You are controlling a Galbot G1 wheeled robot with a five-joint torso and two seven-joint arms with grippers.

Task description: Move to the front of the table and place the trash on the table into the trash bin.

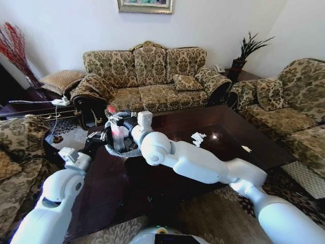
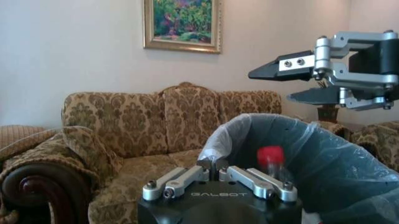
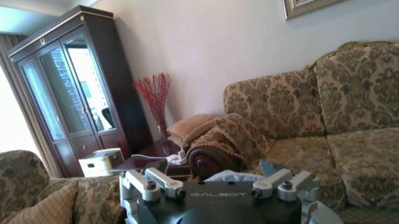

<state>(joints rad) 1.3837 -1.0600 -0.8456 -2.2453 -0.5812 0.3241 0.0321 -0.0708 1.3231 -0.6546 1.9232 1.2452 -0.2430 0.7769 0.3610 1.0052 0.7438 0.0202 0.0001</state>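
- Translucent whitish plastic lines the trash bin (image 2: 324,158), whose rim is pinched by the left gripper (image 2: 212,164); its fingers are closed on the bag edge in the left wrist view.
- Inside the bin, just beyond the left gripper's fingers, a crushed clear bottle (image 2: 272,161) with a red cap is seen falling.
- Above the bin's opening, the right gripper (image 2: 296,81) is held with its two dark fingers spread apart and nothing between them.
- From the head view, the bin (image 1: 120,145) is seen held at the far-left part of the table (image 1: 203,152), with the left gripper (image 1: 101,136) at its left rim and the right gripper (image 1: 118,120) directly over it.
- Glossy dark brown wood forms the table top, across which the right arm is stretched leftward.
- A crumpled white paper scrap (image 1: 197,138) is left on the table, well apart from the right gripper, on the far side of the right arm's elbow.
- A smaller pale scrap (image 1: 246,149) lies farther off toward the table's right edge.
- Behind both grippers, a patterned sofa (image 1: 152,76) is seen against the wall.
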